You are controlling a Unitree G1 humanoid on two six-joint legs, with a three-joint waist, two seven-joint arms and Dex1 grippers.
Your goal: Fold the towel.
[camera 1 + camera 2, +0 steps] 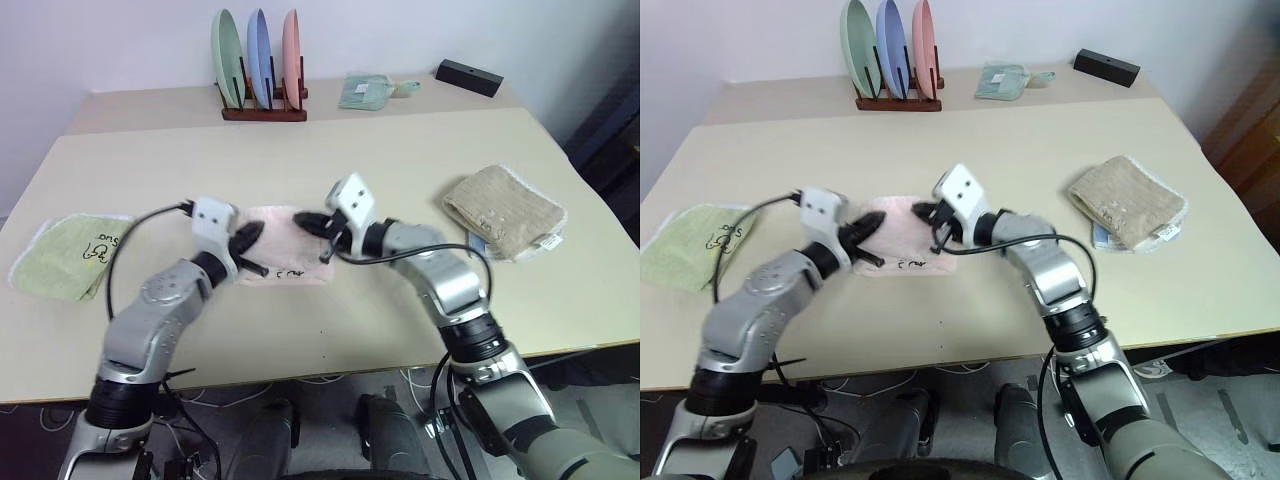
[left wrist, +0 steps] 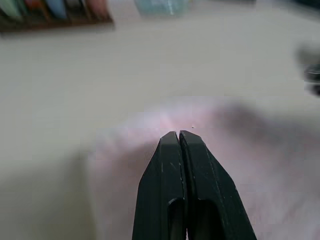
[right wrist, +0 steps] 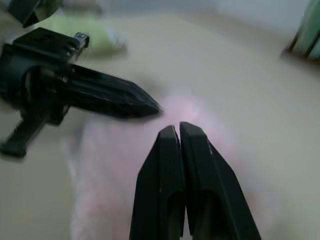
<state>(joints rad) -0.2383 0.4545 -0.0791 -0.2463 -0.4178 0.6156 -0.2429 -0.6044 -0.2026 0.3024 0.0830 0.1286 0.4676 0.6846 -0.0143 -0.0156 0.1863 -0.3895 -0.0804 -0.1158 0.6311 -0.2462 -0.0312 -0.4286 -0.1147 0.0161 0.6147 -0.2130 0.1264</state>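
Table [image 1: 400, 160]: both tools closed over towel [image 1: 285, 240]

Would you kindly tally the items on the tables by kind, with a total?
Towels: 4 – pink towel, green towel, beige towel, light blue towel
Plates: 3
Plate racks: 1
Black boxes: 1
Teal objects: 1
Total: 10

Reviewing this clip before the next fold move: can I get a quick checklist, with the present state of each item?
1. Towel lies folded on the table: ok.
2. Left gripper shut, tips over the pink cloth: ok.
3. Right gripper shut above the towel: ok.
4. Cloth pinched by either gripper: no.
5. Green towel and beige towel lie apart from the pink one: ok.
6. Grippers apart from each other, tips not touching: ok.
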